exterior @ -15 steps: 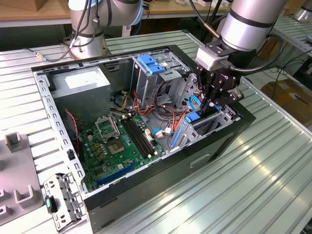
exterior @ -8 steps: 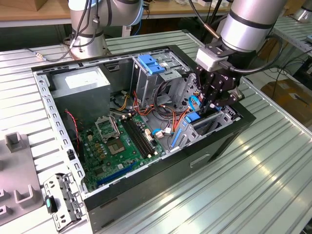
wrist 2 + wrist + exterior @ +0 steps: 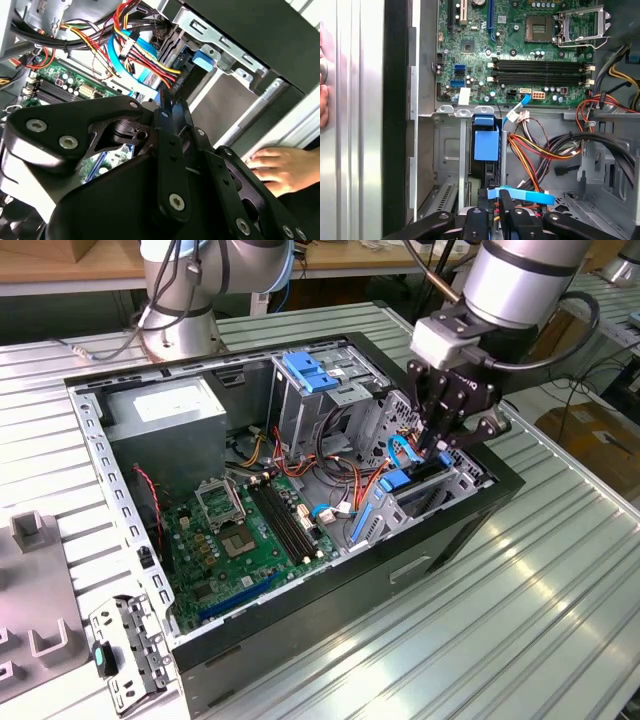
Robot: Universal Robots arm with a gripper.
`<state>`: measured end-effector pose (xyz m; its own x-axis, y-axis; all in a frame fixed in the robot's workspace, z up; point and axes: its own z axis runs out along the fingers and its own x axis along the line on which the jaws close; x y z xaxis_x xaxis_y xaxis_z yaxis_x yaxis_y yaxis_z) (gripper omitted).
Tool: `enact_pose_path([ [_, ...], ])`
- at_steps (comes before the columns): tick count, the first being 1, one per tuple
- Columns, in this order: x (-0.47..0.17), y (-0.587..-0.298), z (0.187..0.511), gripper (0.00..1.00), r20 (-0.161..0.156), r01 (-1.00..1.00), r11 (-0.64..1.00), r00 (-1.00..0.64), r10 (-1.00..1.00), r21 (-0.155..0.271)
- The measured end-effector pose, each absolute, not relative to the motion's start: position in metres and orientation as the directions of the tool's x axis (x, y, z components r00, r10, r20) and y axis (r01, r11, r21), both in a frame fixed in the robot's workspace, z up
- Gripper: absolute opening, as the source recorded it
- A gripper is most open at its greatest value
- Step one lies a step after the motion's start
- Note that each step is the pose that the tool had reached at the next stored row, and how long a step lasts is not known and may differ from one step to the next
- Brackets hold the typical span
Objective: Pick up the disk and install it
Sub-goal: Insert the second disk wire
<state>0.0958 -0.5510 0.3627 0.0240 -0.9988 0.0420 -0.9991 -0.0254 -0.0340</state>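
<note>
inside the computer case, fingers slightly apart on the disk, disk mostly hidden in its bay

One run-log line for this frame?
tool: down in drive bay | disk: seated edge-on in bay | hand: resting beside case

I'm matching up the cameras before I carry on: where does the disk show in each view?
Exterior view: disk in the drive bay, at the case's end on the exterior view's right.
First wrist view: its blue end in the bay slot.
Second wrist view: blue end beside the cables.
Shared landmark: green motherboard.
</note>
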Motion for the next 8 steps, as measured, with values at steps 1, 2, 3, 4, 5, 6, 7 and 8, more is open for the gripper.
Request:
enact_pose_path([
  [1, 0.0958, -0.551, 0.3642, 0.24, 0.042, -0.999, -0.025, 0.024, -0.999, -0.034],
  [2, 0.0958, -0.551, 0.3641, 0.24, 0.042, -0.999, -0.025, 0.024, -0.999, -0.034],
  [3, 0.0957, -0.551, 0.3641, 0.24, 0.042, -0.999, -0.025, 0.024, -0.999, -0.034],
  [4, 0.0958, -0.551, 0.3642, 0.24, 0.042, -0.999, -0.025, 0.024, -0.999, -0.034],
  [5, 0.0958, -0.551, 0.3642, 0.11, 0.042, -0.999, -0.025, 0.024, -0.999, -0.034],
  [6, 0.0958, -0.551, 0.3643, 0.11, 0.042, -0.999, -0.025, 0.024, -0.999, -0.034],
  [7, 0.0958, -0.551, 0.3642, 0.11, 0.042, -0.999, -0.025, 0.024, -0.999, -0.034],
  [8, 0.0958, -0.551, 0.3643, 0.11, 0.042, -0.999, -0.025, 0.024, -0.999, -0.034],
])
